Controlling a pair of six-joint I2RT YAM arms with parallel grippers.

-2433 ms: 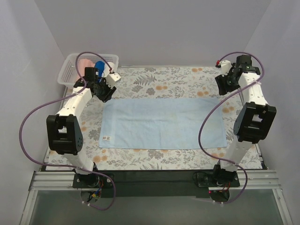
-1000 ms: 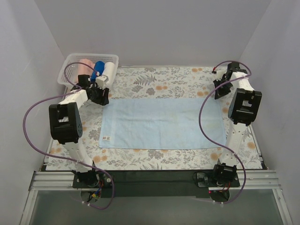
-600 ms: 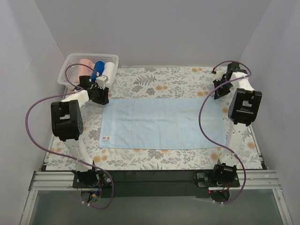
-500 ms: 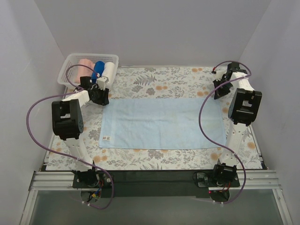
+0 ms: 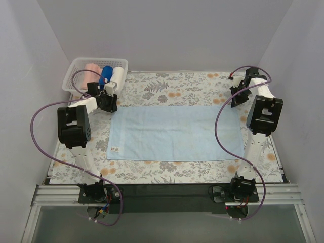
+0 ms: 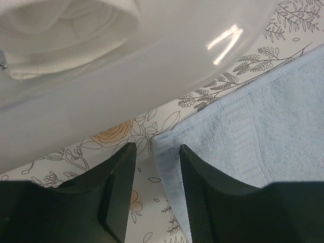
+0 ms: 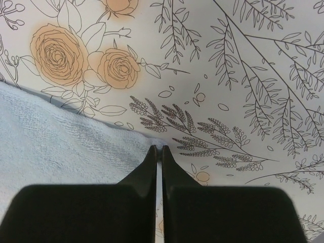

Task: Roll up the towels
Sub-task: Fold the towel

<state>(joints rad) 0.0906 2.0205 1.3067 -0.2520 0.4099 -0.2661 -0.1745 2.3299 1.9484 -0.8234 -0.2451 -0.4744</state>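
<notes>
My left arm [image 5: 73,126] is folded at the elbow and reaches to the far left. Its forearm lies low, and the wrist aims the left gripper [image 6: 156,150] down and to the right. Its two fingers [image 6: 119,187] stand apart with a clear gap between them. My right arm [image 5: 264,114] reaches to the far right, wrist tipped downward. The right gripper [image 7: 158,148] has its tips pressed flat together.

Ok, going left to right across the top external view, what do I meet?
Pink roll → dark blue roll → white roll → light blue towel → right claw
</notes>
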